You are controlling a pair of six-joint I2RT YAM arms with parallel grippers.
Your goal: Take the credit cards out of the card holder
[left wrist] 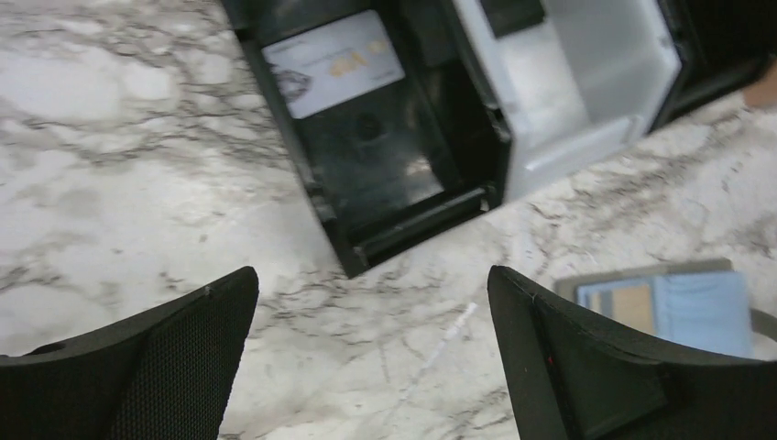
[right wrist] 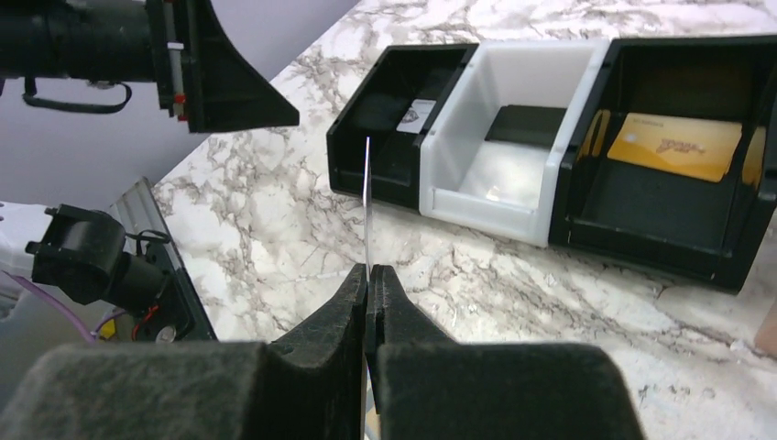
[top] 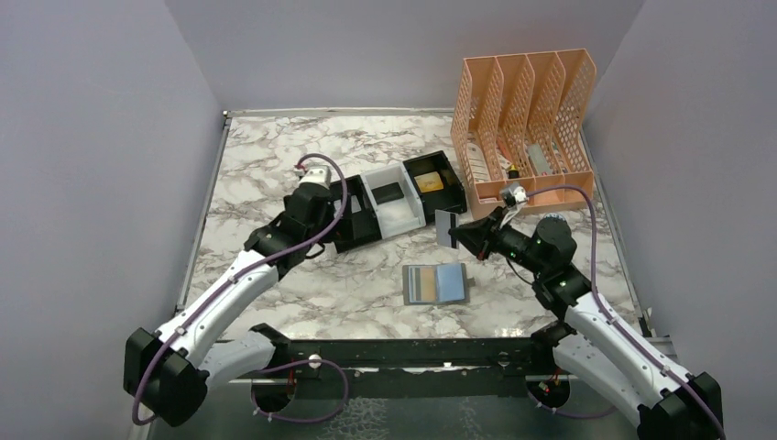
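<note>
The card holder (top: 437, 284) lies open on the marble, blue-grey inside, with a tan patch in its left panel; its edge also shows in the left wrist view (left wrist: 678, 307). My right gripper (top: 465, 235) (right wrist: 369, 271) is shut on a thin grey credit card (top: 446, 227), seen edge-on and upright (right wrist: 367, 197), above the table in front of the tray. My left gripper (top: 344, 220) (left wrist: 371, 280) is open and holds nothing, hovering by the tray's left black compartment, where a white card (left wrist: 334, 62) lies. A gold card (top: 429, 183) (right wrist: 676, 147) rests in the right black compartment.
The black-and-white three-compartment tray (top: 403, 218) stands mid-table, with a black card (top: 388, 192) in its white middle bin. A peach mesh file rack (top: 527, 119) stands at the back right, close behind my right arm. Grey walls enclose the table.
</note>
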